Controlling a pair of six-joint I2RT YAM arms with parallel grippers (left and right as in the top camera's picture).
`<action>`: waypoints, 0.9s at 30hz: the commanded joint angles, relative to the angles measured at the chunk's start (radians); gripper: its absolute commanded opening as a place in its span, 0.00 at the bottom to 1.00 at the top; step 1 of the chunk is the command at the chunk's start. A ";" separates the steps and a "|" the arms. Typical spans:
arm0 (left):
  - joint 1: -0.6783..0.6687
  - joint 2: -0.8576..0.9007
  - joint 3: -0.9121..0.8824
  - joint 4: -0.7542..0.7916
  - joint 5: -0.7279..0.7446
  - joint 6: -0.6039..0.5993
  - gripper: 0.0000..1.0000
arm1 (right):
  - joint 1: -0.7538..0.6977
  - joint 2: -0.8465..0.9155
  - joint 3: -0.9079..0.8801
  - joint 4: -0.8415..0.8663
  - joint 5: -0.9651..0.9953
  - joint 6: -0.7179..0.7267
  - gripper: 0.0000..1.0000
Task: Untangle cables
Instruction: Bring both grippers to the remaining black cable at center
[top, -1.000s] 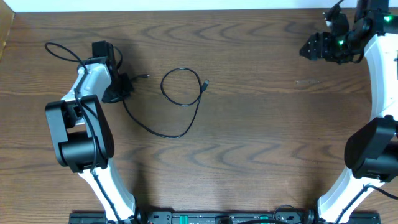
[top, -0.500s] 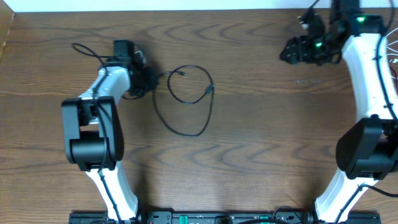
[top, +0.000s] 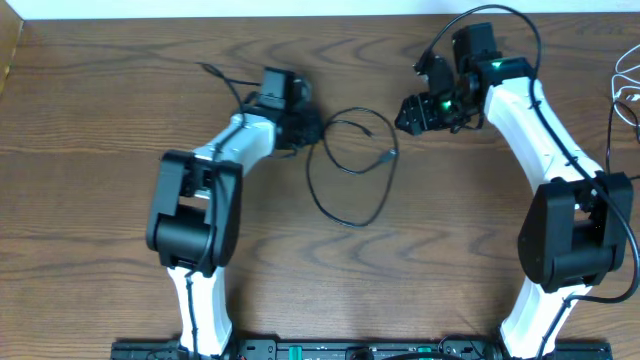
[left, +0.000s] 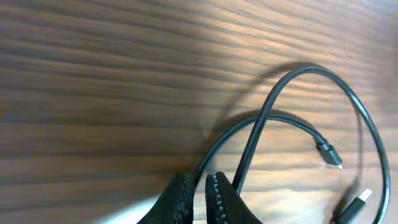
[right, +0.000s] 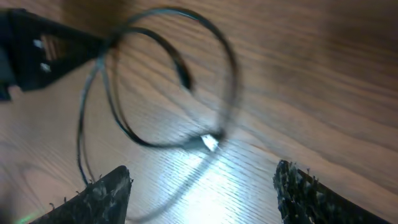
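overhead view: my left gripper (top: 306, 128) sits at the upper middle of the wooden table (top: 470, 250), on the left end of the black cable (top: 350, 221). the cable leaves it in one loose loop, going down, round to the right and back up. one plug end (top: 391, 156) lies on the loop's right side. my right gripper (top: 412, 110) is just up and right of the loop, apart from it. a thin pale cord (top: 620, 88) lies at the table's right edge, well apart from the black cable. only this view has it, and its ends cannot be told.

left wrist view: my left fingertips (left: 221, 202) are pressed nearly together, pinching the black cable. two strands cross just beyond them. the overhead view hides this grip under the gripper body. this view also separates a small plug (left: 329, 154) from a metal-tipped plug (left: 356, 204), lying near each other on the wood. overhead i make out both.

right wrist view: my right fingers (right: 99, 196) are spread wide, with nothing held between them. the loop lies ahead of them on the table, with the left gripper at top left on its end. the cable is blurred here, so no fine detail can be read.
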 joint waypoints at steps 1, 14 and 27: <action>-0.067 0.020 -0.009 0.020 -0.002 -0.013 0.13 | 0.012 -0.007 -0.009 0.011 -0.014 0.016 0.71; -0.122 0.020 -0.009 0.000 -0.023 0.023 0.14 | 0.016 -0.007 -0.056 0.069 0.042 -0.364 0.74; -0.089 -0.005 -0.005 0.043 0.198 0.107 0.15 | 0.025 -0.007 -0.071 0.211 0.045 -0.369 0.75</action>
